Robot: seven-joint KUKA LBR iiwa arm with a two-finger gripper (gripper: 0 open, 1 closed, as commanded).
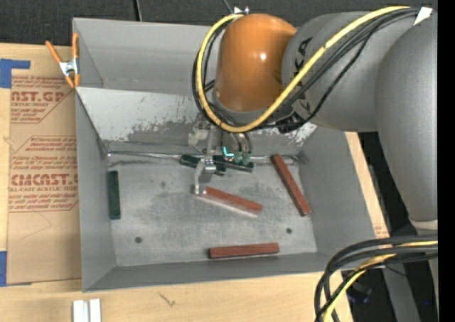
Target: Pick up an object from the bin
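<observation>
Red-brown bar (234, 202) lies flat and tilted in mid bin (142, 221). Its left end sits just beside the gripper (205, 180), which hangs low under the orange wrist cover (252, 65). Can't tell whether the gripper is open or closed, nor whether it touches the bar. Others lie well apart: second red-brown bar (243, 250) near the front wall, third red-brown bar (290, 184) angled on the right, dark green bar (113, 194) by the left wall.
</observation>
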